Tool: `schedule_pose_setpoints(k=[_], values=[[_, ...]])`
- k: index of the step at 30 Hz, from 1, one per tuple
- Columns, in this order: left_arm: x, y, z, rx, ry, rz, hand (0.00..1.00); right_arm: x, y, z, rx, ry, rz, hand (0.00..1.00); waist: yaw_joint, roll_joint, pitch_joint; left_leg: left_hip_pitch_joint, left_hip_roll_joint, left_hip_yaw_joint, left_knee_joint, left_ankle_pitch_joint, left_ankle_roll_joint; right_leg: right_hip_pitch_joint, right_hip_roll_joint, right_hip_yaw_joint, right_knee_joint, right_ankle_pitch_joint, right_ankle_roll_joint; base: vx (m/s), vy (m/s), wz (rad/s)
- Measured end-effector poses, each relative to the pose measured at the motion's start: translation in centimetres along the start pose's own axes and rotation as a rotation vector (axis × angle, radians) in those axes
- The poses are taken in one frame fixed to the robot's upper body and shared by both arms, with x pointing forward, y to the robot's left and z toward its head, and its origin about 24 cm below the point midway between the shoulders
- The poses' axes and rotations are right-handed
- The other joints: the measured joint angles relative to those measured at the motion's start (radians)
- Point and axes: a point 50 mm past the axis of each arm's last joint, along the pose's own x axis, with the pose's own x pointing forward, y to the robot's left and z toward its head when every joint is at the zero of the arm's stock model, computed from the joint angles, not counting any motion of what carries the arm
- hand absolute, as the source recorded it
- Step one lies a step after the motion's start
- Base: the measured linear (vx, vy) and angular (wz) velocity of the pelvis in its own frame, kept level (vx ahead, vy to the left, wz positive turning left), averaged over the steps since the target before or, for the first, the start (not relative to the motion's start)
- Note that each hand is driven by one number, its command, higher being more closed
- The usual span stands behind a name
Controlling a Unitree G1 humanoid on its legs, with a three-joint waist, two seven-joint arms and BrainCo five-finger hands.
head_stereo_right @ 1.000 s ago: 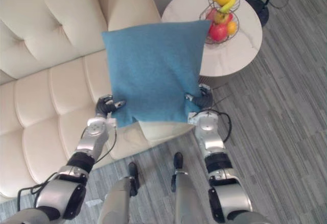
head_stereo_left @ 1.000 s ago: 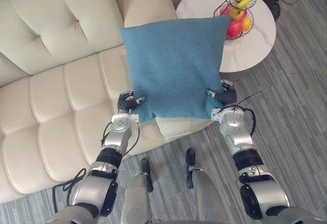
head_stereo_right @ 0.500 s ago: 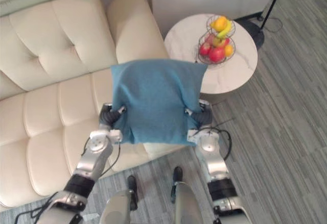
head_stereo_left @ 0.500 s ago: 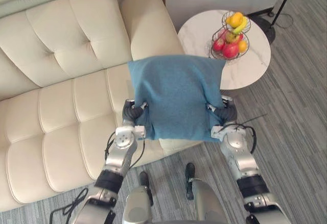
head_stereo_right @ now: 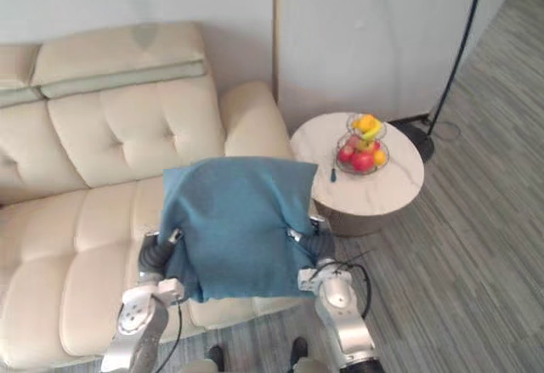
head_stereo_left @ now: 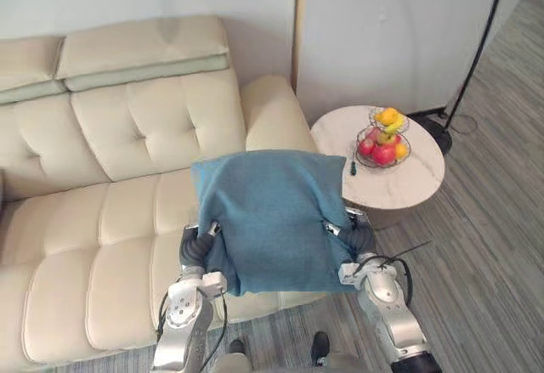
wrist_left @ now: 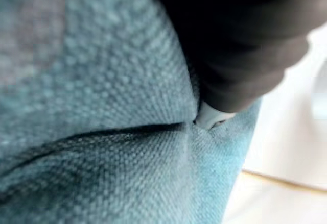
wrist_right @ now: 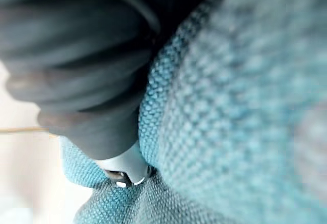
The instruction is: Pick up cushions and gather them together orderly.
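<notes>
Cushion (head_stereo_left: 268,220): square, teal-blue, plump, with a coarse pebbled weave seen close up in the wrist views. Top edge rounded, lower edge slightly gathered, front face turned toward the head camera. Held up between both hands over the front edge of the sofa (head_stereo_left: 110,186) seat, at the end nearest the armrest.

Left hand (head_stereo_left: 195,250): at 8 o'clock of the cushion, on its lower corner. Thumb laid over the front face, remaining fingers behind the cloth, corner pinched between them. In the left wrist view, one silver finger (wrist_left: 210,117) pressed into the weave, with a crease running away from it.

Right hand (head_stereo_left: 359,239): at 4 o'clock of the cushion, on the opposite lower corner. Same grip: thumb on the front face, fingers behind, cloth pinched. In the right wrist view, a silver finger (wrist_right: 127,165) sunk into the fabric beside the dark cover.

At 10 o'clock of the cushion: cream tufted backrest. At 2 o'clock: round white table (head_stereo_left: 425,173) carrying a wire basket (head_stereo_left: 384,139) of red and yellow fruit.
</notes>
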Motion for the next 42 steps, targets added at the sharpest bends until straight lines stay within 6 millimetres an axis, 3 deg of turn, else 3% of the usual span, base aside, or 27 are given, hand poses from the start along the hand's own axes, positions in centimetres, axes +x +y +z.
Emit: schedule_pose_setpoints(k=[3, 5, 7, 8, 9, 11, 13, 14, 15, 16, 17, 18, 20, 25, 29, 33, 36, 42], values=[[0.0, -0.2, 0.1, -0.021, -0.009, 0.007, 1.00, 0.0, -0.1, 0.1, -0.004, -0.009, 0.000, 1.00, -0.001, -0.006, -0.002, -0.052, 0.014, 0.031, 0.043, -0.046, 0.052, -0.011, -0.035, -0.052, 0.007, 0.005, 0.001, -0.16, 0.074, 0.57], [0.0, -0.4, -0.4, -0.023, 0.009, -0.008, 1.00, 0.7, -0.8, -1.1, -0.028, 0.033, -0.022, 1.00, -0.010, -0.022, -0.007, -0.086, 0.067, 0.106, 0.136, -0.051, 0.087, -0.031, -0.093, -0.086, 0.012, 0.009, 0.004, -0.17, 0.187, 0.60], [-0.1, -0.8, -1.3, -0.030, 0.047, -0.019, 1.00, 0.7, -1.4, -2.3, -0.043, 0.087, -0.048, 1.00, -0.015, -0.023, -0.017, -0.072, 0.098, 0.134, 0.138, -0.049, 0.081, -0.029, -0.124, -0.099, 0.001, 0.025, 0.031, -0.09, 0.231, 0.40], [-0.3, -1.3, -2.0, -0.035, 0.077, -0.030, 1.00, 0.4, -2.2, -3.1, -0.050, 0.123, -0.079, 1.00, -0.022, -0.008, -0.027, -0.060, 0.118, 0.136, 0.115, -0.046, 0.075, -0.021, -0.141, -0.115, -0.017, 0.042, 0.059, -0.07, 0.440, 0.63], [-0.4, -2.0, -2.8, -0.045, 0.108, -0.043, 1.00, 0.1, -3.0, -3.9, -0.055, 0.161, -0.114, 1.00, -0.034, 0.020, -0.048, -0.042, 0.117, 0.136, 0.047, -0.001, -0.082, -0.021, -0.160, -0.124, -0.041, 0.069, 0.098, -0.03, 0.497, 0.56], [-0.3, -1.2, -3.1, 0.009, 0.126, -0.050, 1.00, -0.6, -2.4, -5.8, -0.020, 0.248, -0.135, 1.00, -0.034, -0.058, -0.052, -0.032, 0.015, 0.148, -0.004, 0.024, -0.055, -0.014, -0.234, -0.099, -0.093, 0.125, 0.109, 0.01, 0.415, 0.31], [-0.2, -0.5, -3.1, 0.043, 0.130, -0.053, 1.00, -1.5, -1.8, -6.7, 0.028, 0.294, -0.153, 1.00, -0.037, -0.085, -0.041, -0.043, -0.016, 0.129, 0.048, -0.006, -0.032, 0.001, -0.271, -0.104, -0.073, 0.164, 0.126, 0.01, 0.253, 0.26], [-0.3, -0.5, -3.2, 0.046, 0.135, -0.055, 1.00, -1.9, -1.8, -7.1, 0.039, 0.310, -0.164, 1.00, -0.039, -0.083, -0.042, -0.055, -0.019, 0.121, 0.079, -0.025, -0.022, 0.002, -0.276, -0.105, -0.051, 0.171, 0.117, 0.00, 0.277, 0.34], [-0.3, -0.7, -3.4, 0.046, 0.143, -0.061, 1.00, -2.4, -1.9, -7.5, 0.043, 0.336, -0.172, 1.00, -0.039, -0.078, -0.043, -0.063, -0.022, 0.116, 0.113, -0.051, -0.007, -0.007, -0.279, -0.080, -0.007, 0.182, 0.083, 0.01, 0.274, 0.24], [-0.4, -0.5, -3.6, 0.054, 0.152, -0.058, 1.00, -2.6, -1.9, -7.7, 0.046, 0.347, -0.173, 1.00, -0.042, -0.064, -0.034, -0.053, -0.027, 0.110, 0.115, -0.059, 0.008, -0.047, -0.253, 0.041, 0.086, 0.111, 0.041, 0.03, 0.264, 0.20], [-0.3, -0.3, -3.7, 0.058, 0.155, -0.056, 1.00, -2.6, -1.8, -7.7, 0.051, 0.348, -0.172, 1.00, -0.049, -0.068, -0.035, -0.049, -0.030, 0.105, 0.109, -0.056, 0.012, -0.063, -0.217, 0.103, 0.143, 0.058, 0.063, 0.04, 0.155, 0.22], [-0.4, -0.2, -4.0, 0.062, 0.168, -0.059, 1.00, -2.7, -1.7, -7.8, 0.055, 0.350, -0.172, 1.00, -0.062, -0.082, -0.037, -0.019, -0.042, 0.106, 0.078, -0.043, 0.026, -0.081, -0.132, 0.175, 0.235, -0.056, 0.093, 0.03, 0.046, 0.15], [-0.5, -0.4, -4.1, 0.055, 0.178, -0.067, 1.00, -2.5, -2.0, -7.6, 0.042, 0.343, -0.165, 1.00, -0.059, -0.087, -0.037, 0.013, -0.056, 0.126, 0.064, -0.044, 0.027, -0.071, -0.082, 0.177, 0.223, -0.107, 0.077, 0.03, 0.016, -0.26], [-0.2, -1.8, -3.2, 0.034, 0.144, -0.134, 1.00, -3.2, -2.5, -7.9, 0.063, 0.355, -0.186, 1.00, -0.081, -0.062, -0.027, 0.003, -0.049, 0.104, 0.050, -0.043, 0.019, -0.055, -0.049, 0.195, 0.169, -0.146, 0.045, 0.04, -0.027, -0.06], [-0.5, -3.5, -2.8, -0.005, 0.131, -0.185, 1.00, -4.6, -3.8, -6.7, 0.073, 0.306, -0.240, 1.00, -0.083, -0.054, -0.024, -0.049, -0.019, 0.039, 0.133, -0.058, -0.003, -0.039, -0.049, 0.103, 0.219, -0.183, 0.035, 0.11, -0.123, 0.57], [-0.3, -3.8, -1.4, -0.027, 0.071, -0.198, 1.00, -4.1, -3.8, -4.5, 0.075, 0.207, -0.242, 1.00, -0.049, -0.048, -0.025, -0.100, 0.043, 0.044, 0.323, -0.067, 0.013, 0.032, -0.022, 0.091, 0.191, -0.190, 0.024, 0.08, -0.066, 0.12], [-0.2, -4.2, -0.4, -0.052, 0.026, -0.204, 1.00, -3.6, -3.7, -3.3, 0.078, 0.152, -0.236, 1.00, -0.046, -0.044, -0.031, -0.063, 0.034, 0.054, 0.232, -0.067, 0.013, 0.030, -0.021, 0.093, 0.168, -0.181, 0.020, 0.02, -0.002, -0.02], [-0.4, -4.2, -0.6, -0.055, 0.035, -0.202, 1.00, -3.6, -3.9, -3.2, 0.086, 0.146, -0.258, 1.00, -0.041, -0.047, -0.036, 0.053, -0.004, 0.097, 0.019, -0.036, -0.013, 0.048, -0.017, 0.143, 0.091, -0.129, 0.029, 0.00, 0.043, -0.18]])
